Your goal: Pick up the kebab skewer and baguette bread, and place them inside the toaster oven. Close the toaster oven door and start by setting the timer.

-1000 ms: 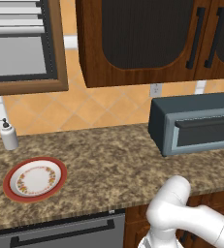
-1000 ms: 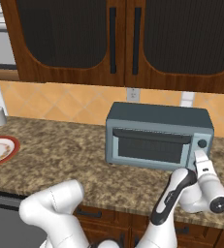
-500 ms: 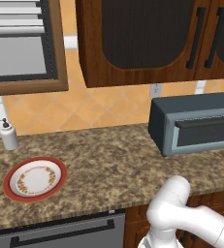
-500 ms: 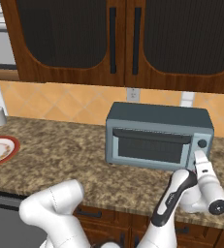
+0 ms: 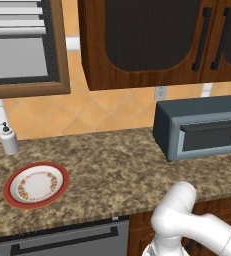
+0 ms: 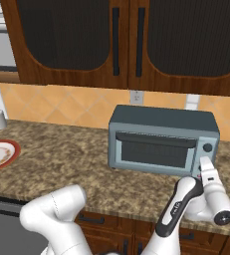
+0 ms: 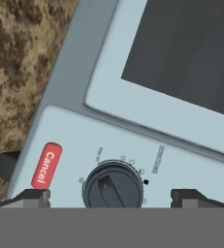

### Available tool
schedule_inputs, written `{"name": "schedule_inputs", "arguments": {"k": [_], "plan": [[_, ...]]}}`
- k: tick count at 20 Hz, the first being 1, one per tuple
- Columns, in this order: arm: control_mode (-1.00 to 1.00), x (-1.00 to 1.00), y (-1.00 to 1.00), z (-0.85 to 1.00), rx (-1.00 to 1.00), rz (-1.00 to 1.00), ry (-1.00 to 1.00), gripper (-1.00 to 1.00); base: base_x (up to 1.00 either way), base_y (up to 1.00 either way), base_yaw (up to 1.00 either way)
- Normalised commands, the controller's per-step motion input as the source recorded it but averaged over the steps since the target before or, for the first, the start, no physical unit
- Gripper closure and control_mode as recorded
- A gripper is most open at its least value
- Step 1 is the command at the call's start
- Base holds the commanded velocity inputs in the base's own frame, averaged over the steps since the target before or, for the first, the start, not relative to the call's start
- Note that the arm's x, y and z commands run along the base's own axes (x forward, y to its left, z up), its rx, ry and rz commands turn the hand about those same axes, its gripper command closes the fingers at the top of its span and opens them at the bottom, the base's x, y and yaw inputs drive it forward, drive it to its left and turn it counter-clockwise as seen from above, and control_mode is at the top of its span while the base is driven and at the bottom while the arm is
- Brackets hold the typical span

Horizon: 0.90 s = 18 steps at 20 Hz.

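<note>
The toaster oven (image 6: 162,121) stands on the counter, boxy and blue-grey, also at the right in the left base view (image 5: 197,111). Its door (image 6: 154,152) is shut, with the dark bar handle (image 6: 155,140) across the top. My gripper (image 6: 206,164) is at the oven's right front, right at the timer knob (image 6: 207,147). In the hand view my gripper (image 7: 111,196) is open, its two tips either side of the dark knob (image 7: 113,186) and close to the panel. The kebab skewer and the baguette bread are out of view.
A red Cancel button (image 7: 46,165) sits beside the knob. A red-rimmed plate (image 5: 36,184) and a white soap dispenser (image 5: 8,139) stand at the counter's left. Dark wood wall cabinets (image 6: 121,40) hang above the oven.
The hand has settled slightly lower in front of the oven's right side. The jaws stay open and the oven door stays shut.
</note>
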Motion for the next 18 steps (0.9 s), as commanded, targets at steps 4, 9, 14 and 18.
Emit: {"name": "schedule_inputs", "arguments": {"k": [4,9,14,18], "plan": [[-1.0,-0.01,0.03,0.0,0.0,0.0,-0.01,-1.0,0.0,0.0,0.0],[-1.0,0.0,0.06,0.0,0.0,0.0,0.0,-1.0,0.0,0.0,0.0],[-1.0,0.01,0.02,0.0,0.0,0.0,0.0,-1.0,0.0,0.0,0.0],[-1.0,0.0,0.0,0.0,0.0,0.0,0.0,1.0,0.0,0.0,0.0]]}}
